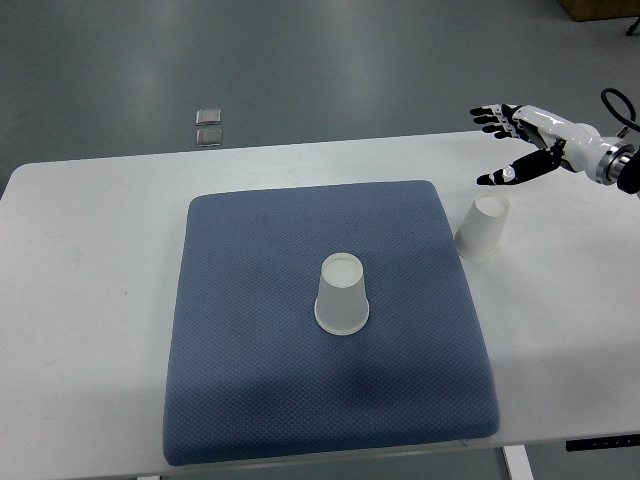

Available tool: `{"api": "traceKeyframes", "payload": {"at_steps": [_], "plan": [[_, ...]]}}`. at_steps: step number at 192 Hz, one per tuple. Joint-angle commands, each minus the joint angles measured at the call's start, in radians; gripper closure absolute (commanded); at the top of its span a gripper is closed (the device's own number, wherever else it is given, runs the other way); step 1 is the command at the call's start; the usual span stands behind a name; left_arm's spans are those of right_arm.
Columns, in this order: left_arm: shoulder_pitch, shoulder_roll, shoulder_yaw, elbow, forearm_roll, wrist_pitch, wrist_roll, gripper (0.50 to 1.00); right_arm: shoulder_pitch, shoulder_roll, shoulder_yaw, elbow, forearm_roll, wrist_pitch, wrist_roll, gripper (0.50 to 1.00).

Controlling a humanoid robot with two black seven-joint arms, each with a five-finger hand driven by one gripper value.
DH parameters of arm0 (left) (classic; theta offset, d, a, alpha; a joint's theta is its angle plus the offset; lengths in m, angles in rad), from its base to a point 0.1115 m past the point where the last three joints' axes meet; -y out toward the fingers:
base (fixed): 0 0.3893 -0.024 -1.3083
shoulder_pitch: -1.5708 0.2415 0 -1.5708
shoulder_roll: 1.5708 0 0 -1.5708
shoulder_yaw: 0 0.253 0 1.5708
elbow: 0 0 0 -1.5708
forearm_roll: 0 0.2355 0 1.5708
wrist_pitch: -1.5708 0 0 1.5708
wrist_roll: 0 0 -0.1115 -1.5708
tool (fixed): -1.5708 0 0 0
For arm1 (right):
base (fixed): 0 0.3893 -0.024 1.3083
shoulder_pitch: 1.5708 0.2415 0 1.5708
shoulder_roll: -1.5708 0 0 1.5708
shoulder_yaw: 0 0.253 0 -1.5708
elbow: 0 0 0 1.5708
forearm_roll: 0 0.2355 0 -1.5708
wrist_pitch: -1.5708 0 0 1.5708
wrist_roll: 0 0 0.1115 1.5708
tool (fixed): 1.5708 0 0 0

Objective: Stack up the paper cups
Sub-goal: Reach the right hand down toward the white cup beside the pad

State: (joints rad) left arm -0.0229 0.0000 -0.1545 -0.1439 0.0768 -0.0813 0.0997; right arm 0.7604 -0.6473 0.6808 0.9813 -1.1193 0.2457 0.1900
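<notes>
Cup on the pad (342, 294): I see a white paper cup standing upside down, base up, near the middle of the blue cushion.
Cup on the table (483, 229): I see a second white paper cup, also upside down, on the bare tabletop just beside the cushion's right edge, toward its far corner. It leans a little in my view and touches nothing else.
Cup to cup: the two stand well apart, not stacked.
Right hand (522, 143): I see it coming in from the right edge, hovering above the table beyond the table cup and slightly to its right. Its fingers are spread wide with black fingertips (487, 116) fanned toward the left and the thumb lower down; it holds nothing and does not touch the cup.
Left hand: I cannot see it.
Cushion (250, 380): a blue-grey square pad lying flat across the middle of the table.
Table (90, 300): white, with bare surface on both sides of the pad.
Floor: grey, with two small square metal plates (209, 127) beyond the table's far edge.
</notes>
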Motion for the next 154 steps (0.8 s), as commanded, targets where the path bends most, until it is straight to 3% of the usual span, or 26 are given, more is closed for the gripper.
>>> {"api": "traceKeyframes", "payload": {"at_steps": [1, 90, 154], "plan": [[0.000, 0.000, 0.000, 0.000, 0.000, 0.000, 0.000, 0.500, 0.046, -0.029, -0.069, 0.000, -0.050, 0.033, 0.002, 0.574], [0.000, 0.000, 0.000, 0.000, 0.000, 0.000, 0.000, 0.500, 0.177, -0.041, -0.310, -0.033, -0.241, 0.060, 0.003, 0.574], [0.000, 0.000, 0.001, 0.000, 0.000, 0.000, 0.000, 0.500, 0.198, 0.005, -0.372, -0.098, -0.298, 0.015, 0.003, 0.585]]}}
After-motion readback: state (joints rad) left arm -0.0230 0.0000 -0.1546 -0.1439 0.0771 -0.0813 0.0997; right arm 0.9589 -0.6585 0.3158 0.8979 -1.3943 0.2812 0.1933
